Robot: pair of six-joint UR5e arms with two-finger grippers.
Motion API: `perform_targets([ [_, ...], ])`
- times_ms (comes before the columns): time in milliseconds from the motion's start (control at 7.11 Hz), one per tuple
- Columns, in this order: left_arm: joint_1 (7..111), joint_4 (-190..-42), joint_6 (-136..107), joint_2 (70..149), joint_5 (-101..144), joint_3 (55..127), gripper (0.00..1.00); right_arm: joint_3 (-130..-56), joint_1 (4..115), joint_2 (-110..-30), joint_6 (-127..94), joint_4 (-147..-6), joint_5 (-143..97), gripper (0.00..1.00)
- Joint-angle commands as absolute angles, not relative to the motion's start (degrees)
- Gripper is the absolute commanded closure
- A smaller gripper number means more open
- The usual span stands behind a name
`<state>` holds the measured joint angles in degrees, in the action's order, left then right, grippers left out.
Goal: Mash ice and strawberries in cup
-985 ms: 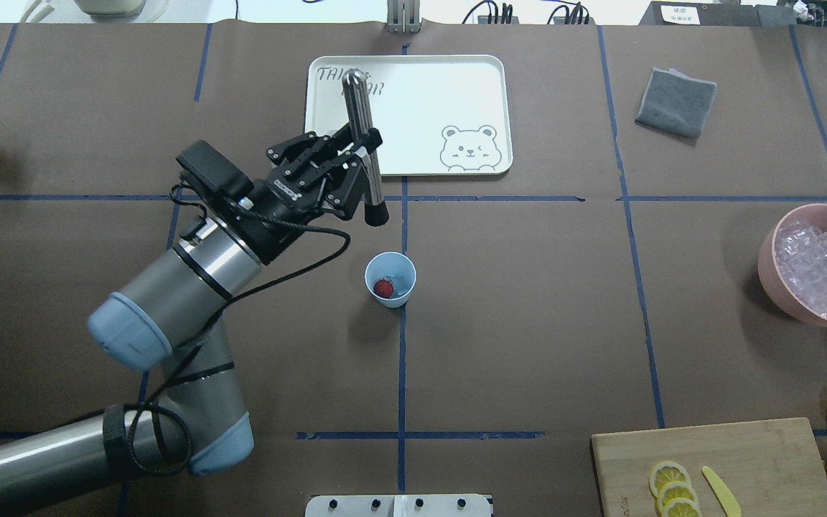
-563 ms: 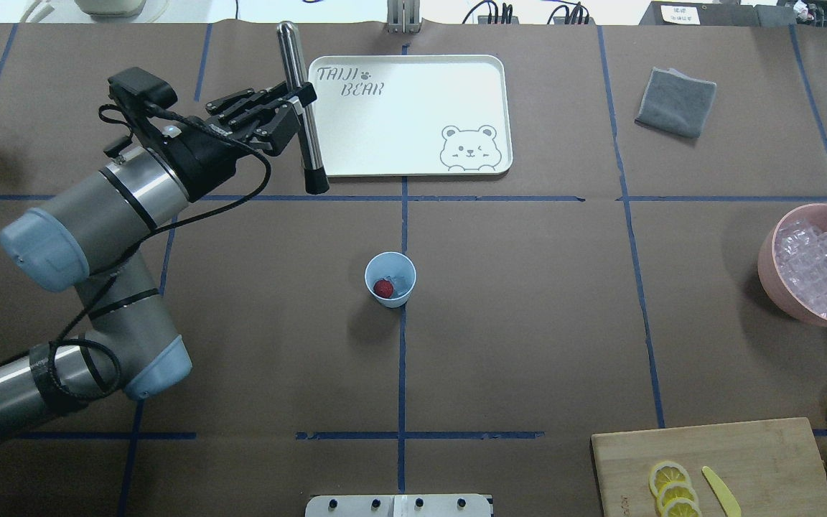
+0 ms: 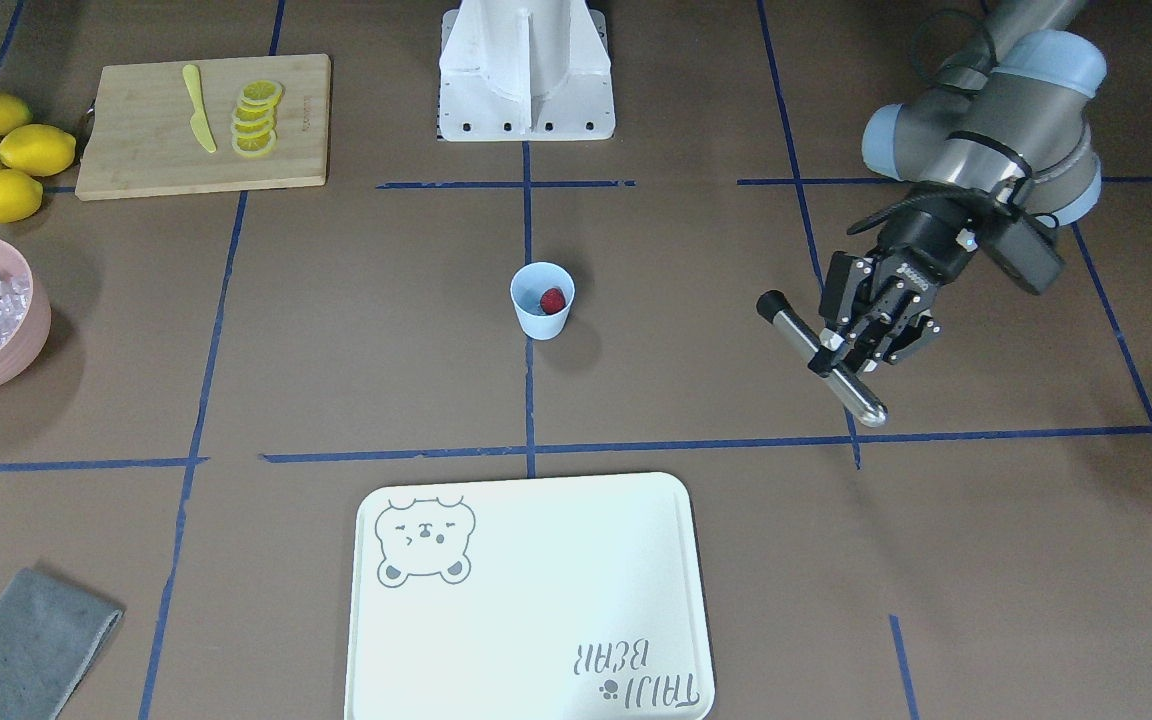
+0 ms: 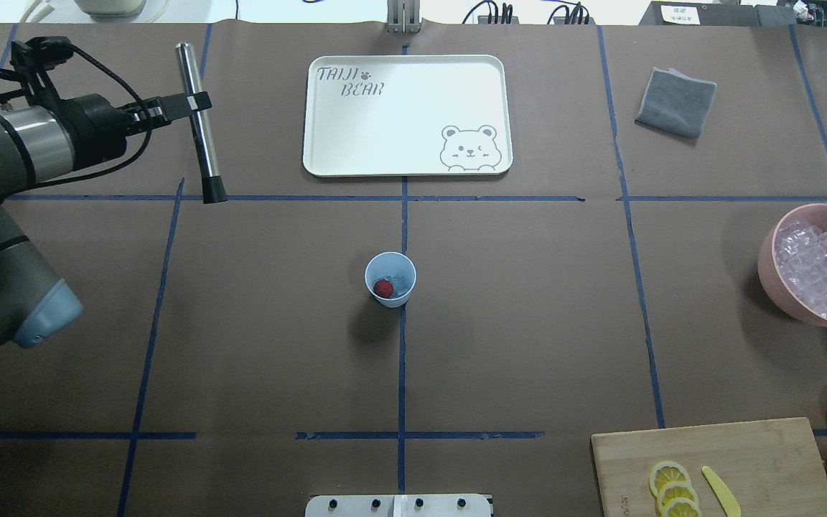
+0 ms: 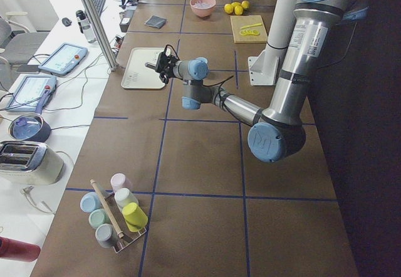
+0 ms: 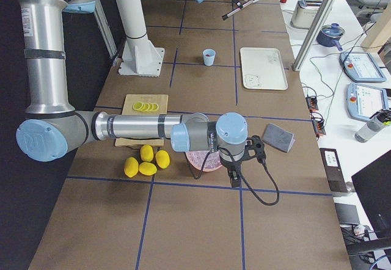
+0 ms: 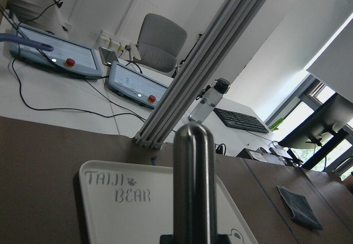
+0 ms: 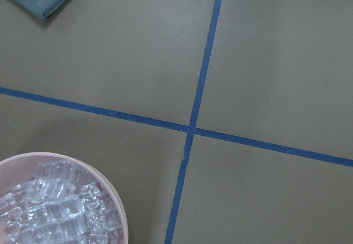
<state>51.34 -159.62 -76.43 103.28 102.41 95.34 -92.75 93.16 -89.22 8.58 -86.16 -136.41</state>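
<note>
Upper left in the overhead view, the left gripper (image 4: 194, 103) clamps a steel muddler (image 4: 202, 140), well apart from the central cup (image 4: 393, 301) holding the strawberry (image 4: 383, 289) and ice (image 4: 403, 282). An off-centre plunge could tip that light cup. The right gripper (image 6: 234, 173) is fully open.

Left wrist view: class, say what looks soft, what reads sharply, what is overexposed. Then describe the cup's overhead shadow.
Left wrist view: near rod soft, tray lettering clear, upper-right background washed out. Overhead view: the cup throws a soft-edged shadow toward the robot.
</note>
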Motion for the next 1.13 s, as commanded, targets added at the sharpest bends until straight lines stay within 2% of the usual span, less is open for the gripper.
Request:
perform_targets([
  [0, 64.4, -142.5, -78.9, 99.8, 125.5, 100.5, 1.0, -92.8, 93.1, -88.8, 8.6, -86.1, -136.1, 0.0],
  [281, 70.3, -139.2, -77.7, 95.5, 136.8, 99.6, 1.0, -92.8, 93.1, -88.7, 8.5, -86.2, -136.2, 0.0],
  [563, 68.7, -137.9, -67.7, 87.6, 136.9, 98.9, 1.0, -93.0, 93.1, -89.1, 8.5, -86.2, -137.1, 0.0],
  [985, 67.8, -125.5, -46.8, 83.7, 130.4, 98.8, 1.0, -92.8, 93.1, -89.2, 8.5, -86.3, -136.2, 0.0],
])
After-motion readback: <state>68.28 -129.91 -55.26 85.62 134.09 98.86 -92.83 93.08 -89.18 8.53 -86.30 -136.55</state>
